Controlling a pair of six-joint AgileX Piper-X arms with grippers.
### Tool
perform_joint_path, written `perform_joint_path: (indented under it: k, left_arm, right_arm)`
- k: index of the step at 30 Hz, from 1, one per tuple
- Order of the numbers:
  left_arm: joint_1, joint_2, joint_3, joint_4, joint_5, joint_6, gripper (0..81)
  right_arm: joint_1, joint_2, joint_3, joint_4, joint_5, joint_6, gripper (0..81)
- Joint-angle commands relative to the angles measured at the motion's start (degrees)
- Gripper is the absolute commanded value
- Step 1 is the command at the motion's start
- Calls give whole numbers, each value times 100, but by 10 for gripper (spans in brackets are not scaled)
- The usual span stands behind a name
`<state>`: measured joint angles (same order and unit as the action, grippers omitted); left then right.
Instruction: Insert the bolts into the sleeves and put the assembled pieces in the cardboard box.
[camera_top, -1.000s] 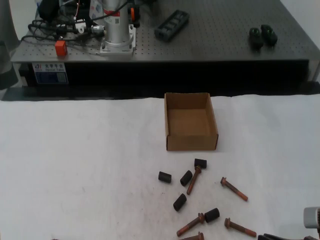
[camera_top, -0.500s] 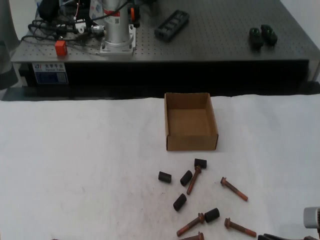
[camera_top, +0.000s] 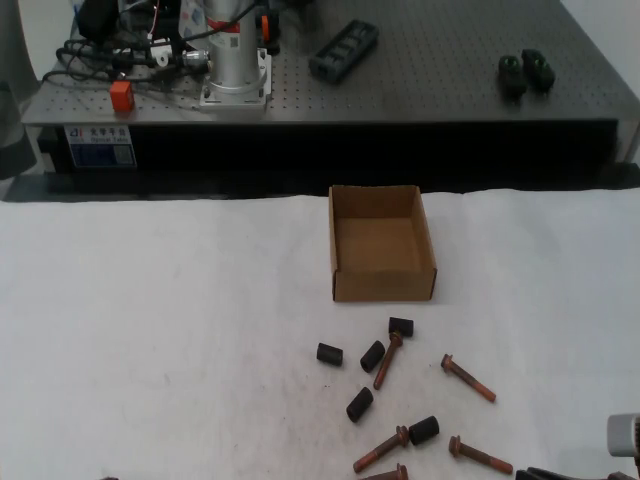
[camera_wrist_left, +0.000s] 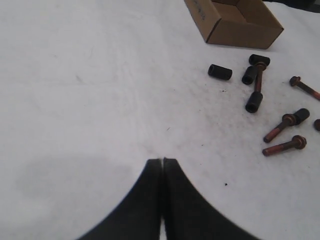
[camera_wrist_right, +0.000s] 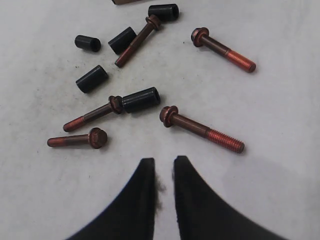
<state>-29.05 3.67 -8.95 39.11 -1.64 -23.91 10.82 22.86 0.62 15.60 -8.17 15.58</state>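
Left gripper (camera_wrist_left: 163, 160): fingertips pressed together, nothing held, low over bare white cloth (camera_top: 150, 330), well apart from the parts.

Right of centre, toward the cloth's far edge: cardboard box (camera_top: 383, 243), upright, top open.

Just nearer than the box, loose on the cloth and all outside it: 5 black sleeves and 5 rust-red bolts, no bolt inside a sleeve. In order across the high view:
- 1 sleeve (camera_top: 330, 354) alone.
- 1 sleeve (camera_top: 359, 404) alone, nearer the camera.
- 1 sleeve (camera_top: 372, 356) just beside the shank of a bolt (camera_top: 387, 362).
- That bolt's head against another sleeve (camera_top: 401, 326), the part closest to the box.
- Nearer the camera, a bolt (camera_top: 380, 450) with its head against the 5th sleeve (camera_top: 423, 430).
- 1 bolt (camera_top: 385, 473) at the picture's near edge.
- 1 bolt (camera_top: 468, 378) alone, lying at a slant.
- 1 bolt (camera_top: 480, 455) alone, farthest right.

Right gripper (camera_wrist_right: 164, 160): fingers parted by a narrow slit, nothing between them, low over the cloth near the closest bolts.

Behind the cloth, on a grey perforated table (camera_top: 420, 80): orange block (camera_top: 121, 95), metal post (camera_top: 235, 60), black tray (camera_top: 343, 50), 2 small black pieces (camera_top: 525, 72).
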Motion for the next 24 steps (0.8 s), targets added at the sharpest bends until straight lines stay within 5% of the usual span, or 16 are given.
perform_joint_path:
  k: [1,11,18,24]
  left_arm:
    - [-1,-40,-6,-69,-73,-136,7]
    - [-1,-30,188,-1325,164,-932,25]
    - [-1,318,150,-2107,164,-691,331]
    - [-1,1236,-309,-2304,231,-170,302]
  right_arm:
    - [2,-43,-62,-99,-22,22,112]
    - [2,11,-62,-870,120,693,145]
    - [2,1835,-1901,332,533,-1426,225]
    - [-14,4876,-3901,1652,783,-2366,281]
